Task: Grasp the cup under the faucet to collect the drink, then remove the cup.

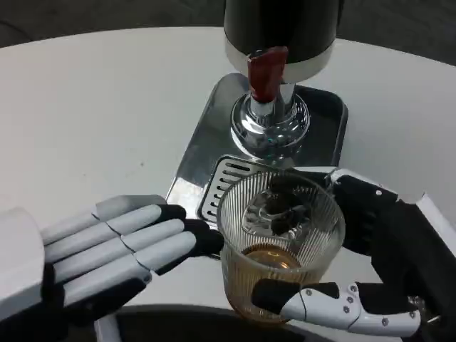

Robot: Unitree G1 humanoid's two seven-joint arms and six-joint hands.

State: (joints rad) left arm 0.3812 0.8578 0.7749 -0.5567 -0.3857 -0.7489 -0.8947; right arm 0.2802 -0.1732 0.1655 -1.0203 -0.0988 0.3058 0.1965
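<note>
Two hands meet near the front edge of a round white table, whose far rim curves against a dark grey floor along the top of the head view. A polished metal drip tray lies toward the far edge, with a slotted grille at its near end. On it stands a drink dispenser, dark above, with a red tap lever over a chrome faucet; its upper body is cut off by the top of the picture.

The cup, a ribbed clear glass, is held up above the near end of the tray, just in front of the faucet, with a little amber drink in its bottom. The right hand grips it: fingers wrap around its front and right side, and dark parts reach behind it. The cup's base is lifted clear of the tray.

The left hand lies flat beside the cup, fingers straight and close together, holding nothing, their dark tips just short of the glass. Its wrist is cut off by the left edge.
</note>
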